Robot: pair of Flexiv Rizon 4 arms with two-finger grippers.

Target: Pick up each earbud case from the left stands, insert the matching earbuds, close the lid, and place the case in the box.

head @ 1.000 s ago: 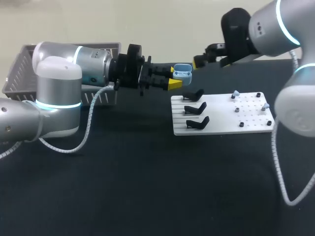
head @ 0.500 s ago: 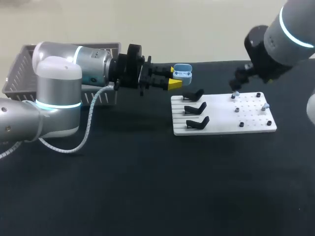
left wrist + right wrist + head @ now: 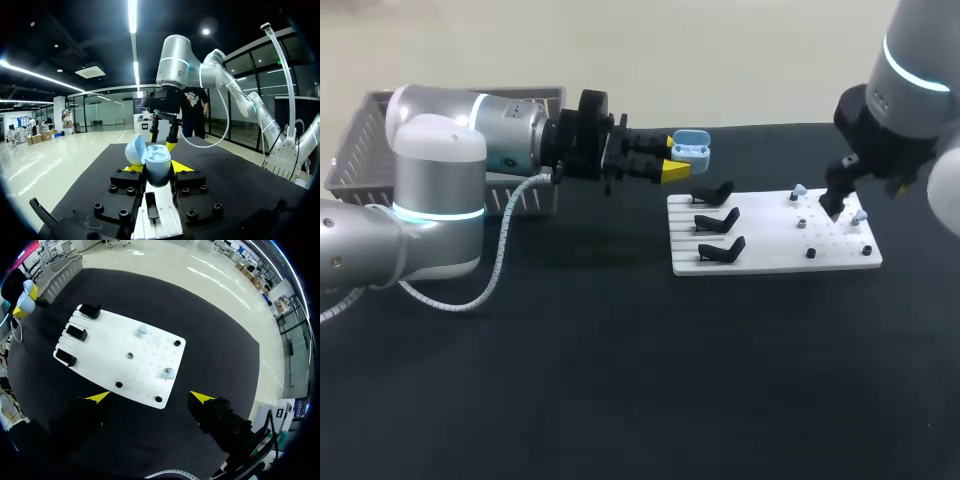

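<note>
Since one second earlier, the right arm has been swung away from the earbud case and lowered over the right half of the white board. The left arm is unchanged.

Findings:

- The right gripper is held above the white board with its yellow tips spread wide and nothing between them.
- Two light-blue earbuds are seated on the board: the far-edge earbud and the right-edge earbud. In the head view the right gripper stands between them.
- From the right gripper, the right-edge earbud lies just ahead of the gap between the fingers. The far-edge earbud lies further ahead, towards the board's opposite edge. The right-edge earbud is judged the nearer pick. The long axis of either earbud cannot be told; both are too small.
- The earbud case is pinched by the left gripper, off the surface and beyond the board's far left corner. Its lid is open and its cavities are presented outward, as confirmed in the left wrist view, where the earbud case sits between the left gripper's fingers.
- The three black stands on the board's left half are empty.
- The mesh box stands well left of the board.

The right arm is clearly the nearer to both earbuds.
</note>
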